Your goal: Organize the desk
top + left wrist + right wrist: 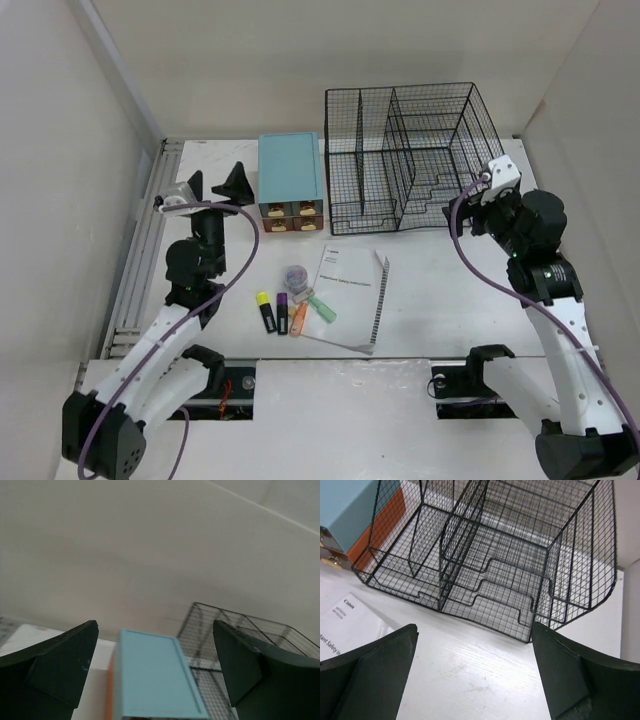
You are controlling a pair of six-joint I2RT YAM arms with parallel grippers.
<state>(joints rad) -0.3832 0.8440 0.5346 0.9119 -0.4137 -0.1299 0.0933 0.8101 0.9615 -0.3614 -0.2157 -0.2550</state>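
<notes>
White desk (440, 280) is spreading beneath both arms, clutter not yet sorted; left gripper (214, 186) is hovering wide open and empty, facing the teal box (290, 168); markers (285, 312) and booklet (350, 295) are lying loose mid-desk; right gripper (474, 630) is gaping empty toward the rack (405, 150), probably their destination.

light: bright, even, diffuse, from overhead | shadows: soft and faint, under the wire rack (400, 160) | glare: white table (440, 290) nearly washed out in right wrist view | focus: top view sharp; left wrist view soft, hazy | distortion: mild at wrist-view edges
</notes>
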